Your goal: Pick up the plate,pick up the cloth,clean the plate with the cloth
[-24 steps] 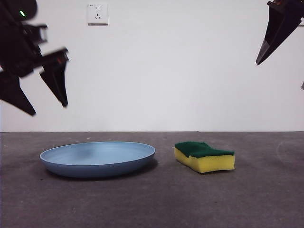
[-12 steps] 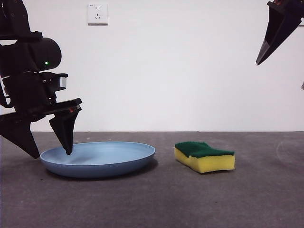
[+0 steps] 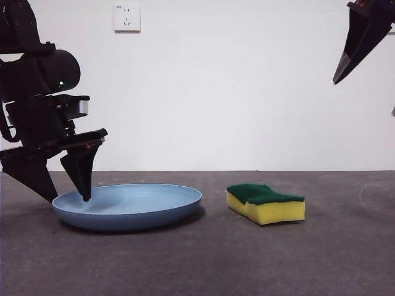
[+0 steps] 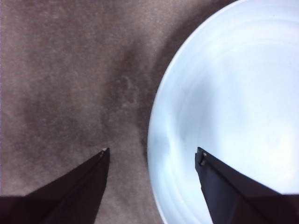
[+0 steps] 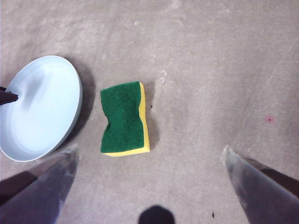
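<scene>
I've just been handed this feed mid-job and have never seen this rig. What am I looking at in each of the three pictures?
It is a robot with two arms at a table. The front view looks level across the table: a blue plate and a yellow sponge with a green top lie apart.

The other two pictures come from cameras on the wrists. The left gripper is open and straddles the plate's rim, one jaw inside, one outside. It holds nothing yet. The right gripper is open, waiting high up, off to the right of the sponge.
</scene>
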Robot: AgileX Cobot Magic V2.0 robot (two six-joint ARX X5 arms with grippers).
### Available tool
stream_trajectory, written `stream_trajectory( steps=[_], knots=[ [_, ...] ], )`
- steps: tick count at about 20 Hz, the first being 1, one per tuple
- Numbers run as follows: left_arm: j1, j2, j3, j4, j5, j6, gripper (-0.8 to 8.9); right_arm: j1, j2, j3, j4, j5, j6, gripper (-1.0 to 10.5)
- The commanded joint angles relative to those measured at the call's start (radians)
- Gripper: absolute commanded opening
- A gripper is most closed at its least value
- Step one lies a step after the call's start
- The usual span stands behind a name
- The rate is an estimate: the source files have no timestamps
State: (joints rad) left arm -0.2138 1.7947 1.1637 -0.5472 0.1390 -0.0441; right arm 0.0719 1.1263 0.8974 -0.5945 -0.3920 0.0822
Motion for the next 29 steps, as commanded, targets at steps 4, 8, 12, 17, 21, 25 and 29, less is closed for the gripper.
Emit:
stream_trajectory(
  steps=[4,8,12,17,21,25,29],
  knots=[
    [-0.018,0.045,0.002,-0.010,-0.007,0.014,2.79,0.002,0.002,-0.003,0.003,0.001,0.014,5.4],
    [-0.023,0.045,0.002,-0.004,-0.009,0.024,-0.08,0.002,0.002,-0.003,0.003,0.000,0.015,5.4],
    [-0.023,0.030,0.002,-0.010,-0.008,0.046,-0.08,0.002,0.002,-0.003,0.025,-0.001,0.014,5.4],
    [-0.023,-0.066,0.003,-0.028,-0.006,0.051,-0.08,0.038,0.004,0.015,0.054,0.002,-0.014,5.4],
    [-0.023,-0.190,0.003,-0.057,-0.003,0.067,-0.08,0.128,0.073,0.137,0.001,0.013,-0.034,5.4],
    [-0.023,-0.307,0.003,-0.087,-0.004,0.072,-0.08,0.251,0.233,0.316,-0.131,0.159,-0.107,5.4],
    [-0.023,-0.384,0.003,-0.101,-0.003,0.072,-0.08,0.329,0.409,0.421,-0.158,0.237,-0.134,5.3]
  ],
)
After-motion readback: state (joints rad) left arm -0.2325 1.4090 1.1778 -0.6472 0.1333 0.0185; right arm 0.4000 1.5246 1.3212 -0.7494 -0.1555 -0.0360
